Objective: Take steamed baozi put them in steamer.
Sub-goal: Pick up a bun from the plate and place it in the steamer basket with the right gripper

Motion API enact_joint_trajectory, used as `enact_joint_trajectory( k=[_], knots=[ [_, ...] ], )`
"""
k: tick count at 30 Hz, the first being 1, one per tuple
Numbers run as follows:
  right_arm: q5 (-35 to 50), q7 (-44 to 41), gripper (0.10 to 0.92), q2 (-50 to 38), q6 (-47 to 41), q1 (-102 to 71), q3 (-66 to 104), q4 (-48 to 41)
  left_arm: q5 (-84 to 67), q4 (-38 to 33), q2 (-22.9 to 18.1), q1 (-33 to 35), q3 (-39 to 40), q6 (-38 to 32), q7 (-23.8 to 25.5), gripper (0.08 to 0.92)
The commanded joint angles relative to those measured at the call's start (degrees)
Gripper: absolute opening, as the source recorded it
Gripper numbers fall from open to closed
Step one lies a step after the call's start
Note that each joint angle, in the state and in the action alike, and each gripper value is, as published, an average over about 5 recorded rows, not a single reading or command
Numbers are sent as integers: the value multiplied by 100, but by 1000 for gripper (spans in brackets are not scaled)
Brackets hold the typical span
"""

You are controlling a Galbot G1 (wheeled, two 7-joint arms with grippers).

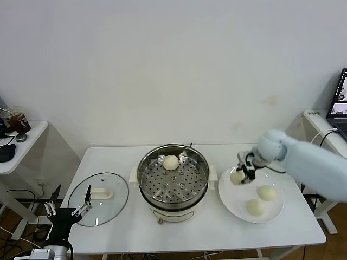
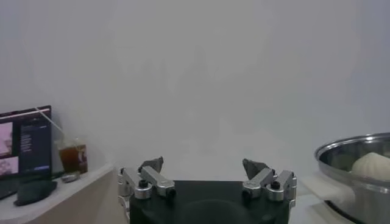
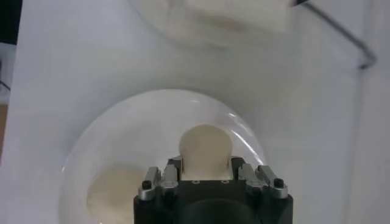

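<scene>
Inside the steamer, on the far side of its perforated tray, sits one baozi. Right of the pot, a white plate carries two more buns, one toward the right and one nearer. Over the plate's far left edge the right gripper has its fingers closed on a fourth bun; the right wrist view shows that bun squeezed between the fingers, its lower part hidden by the gripper body, with another bun partly cut off beside it. Left of the steamer lies a glass lid. Near the table's near left corner the left gripper hangs with fingers spread wide and holding nothing; its wrist view catches the pot's rim.
</scene>
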Motion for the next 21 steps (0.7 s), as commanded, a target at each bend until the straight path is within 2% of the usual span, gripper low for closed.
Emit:
enact_joint_trajectory(
  k=[1, 5, 10, 17, 21],
  knots=[
    [1853, 109, 492, -108, -790, 2823, -1508, 1042, -13, 20, 42, -127, 90, 32, -4, 823],
    [2603, 435, 493, 584, -1276, 3426, -1836, 1312, -10, 27, 83, -143, 125, 37, -3, 823],
    [3237, 868, 499, 1661, -1778, 3336, -1987, 1150, -15, 23, 120, -160, 63, 30, -10, 823],
    [3210, 1157, 495, 3174, -2003, 2192, -1770, 96, 131, -60, 58, -133, 7, 59, -36, 823],
    [3156, 1289, 492, 3712, -2042, 1700, -1745, -440, 189, -130, 6, -123, 21, 69, -41, 823]
  ],
)
